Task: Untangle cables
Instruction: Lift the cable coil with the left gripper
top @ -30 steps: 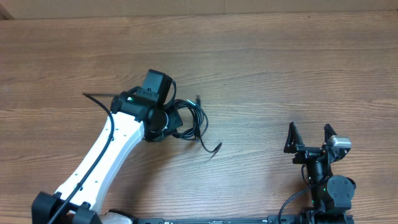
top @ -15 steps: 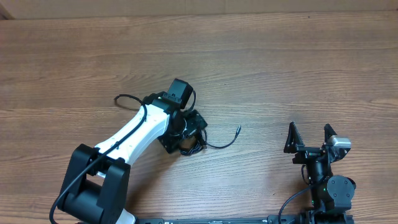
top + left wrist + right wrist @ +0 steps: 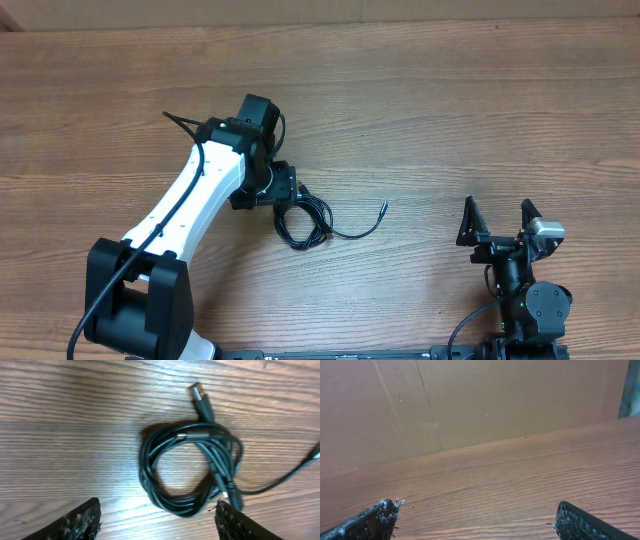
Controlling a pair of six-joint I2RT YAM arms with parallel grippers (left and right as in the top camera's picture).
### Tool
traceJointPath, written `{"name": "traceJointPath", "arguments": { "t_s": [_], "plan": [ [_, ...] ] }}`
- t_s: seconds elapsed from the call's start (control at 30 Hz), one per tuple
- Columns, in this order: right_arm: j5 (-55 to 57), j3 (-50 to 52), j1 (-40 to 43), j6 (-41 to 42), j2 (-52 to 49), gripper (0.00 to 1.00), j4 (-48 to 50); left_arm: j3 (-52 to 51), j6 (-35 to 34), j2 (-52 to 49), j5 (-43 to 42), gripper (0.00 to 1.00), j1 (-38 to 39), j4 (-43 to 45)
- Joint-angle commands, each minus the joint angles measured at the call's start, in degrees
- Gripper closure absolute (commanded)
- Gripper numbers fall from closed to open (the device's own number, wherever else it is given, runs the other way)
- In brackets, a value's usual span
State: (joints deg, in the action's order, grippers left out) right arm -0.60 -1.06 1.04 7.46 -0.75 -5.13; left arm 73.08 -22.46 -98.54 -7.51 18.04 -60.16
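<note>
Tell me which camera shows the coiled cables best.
The left wrist view: the cables fill the frame, loops and a silvery plug clear. Overhead shows only a small dark tangle. The right wrist view shows none.

Wood-grain table [image 3: 450, 100] before a plain brown wall [image 3: 470, 400].

a cord of the cables [image 3: 220, 465] leaves the right edge; overhead the left tool [image 3: 285, 192] covers part.

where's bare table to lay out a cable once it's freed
Free: the wide strip of table beyond both arms, and the stretch between the loose plug end and the right pincer. Crowded: around the cables at the left pincer.
</note>
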Motion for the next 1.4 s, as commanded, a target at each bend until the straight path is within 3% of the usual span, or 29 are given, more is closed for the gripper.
{"name": "traceJointPath", "arguments": {
  "t_s": [0.0, 0.13, 0.27, 0.4, 0.5, 0.97, 1.37],
  "plan": [
    [0.5, 0.6, 0.0, -0.1, 0.2, 0.00, 0.3, -2.9, 1.4, -0.6, 2.4, 0.27, 1.7, 0.4],
    [0.5, 0.6, 0.0, -0.1, 0.2, 0.00, 0.3, -10.2, -3.4, -0.6, 2.7, 0.28, 4.0, 4.5],
    [0.5, 0.6, 0.0, -0.1, 0.2, 0.00, 0.3, -17.1, -6.5, -0.6, 4.0, 0.41, 5.1, 12.0],
    [0.5, 0.6, 0.0, -0.1, 0.2, 0.00, 0.3, -21.2, -8.4, -0.6, 4.8, 0.68, 5.0, 19.9],
    [0.5, 0.6, 0.0, -0.1, 0.2, 0.00, 0.3, -21.6, -8.5, -0.6, 4.7, 0.94, 5.0, 21.5],
    [0.5, 0.6, 0.0, -0.1, 0.2, 0.00, 0.3, -21.6, -5.6, -0.6, 0.4, 0.96, 5.0, 21.2],
    [0.5, 0.6, 0.0, -0.1, 0.2, 0.00, 0.3, -17.7, -3.2, 1.4, -1.6, 0.96, 4.6, 11.6]
  ]
}}
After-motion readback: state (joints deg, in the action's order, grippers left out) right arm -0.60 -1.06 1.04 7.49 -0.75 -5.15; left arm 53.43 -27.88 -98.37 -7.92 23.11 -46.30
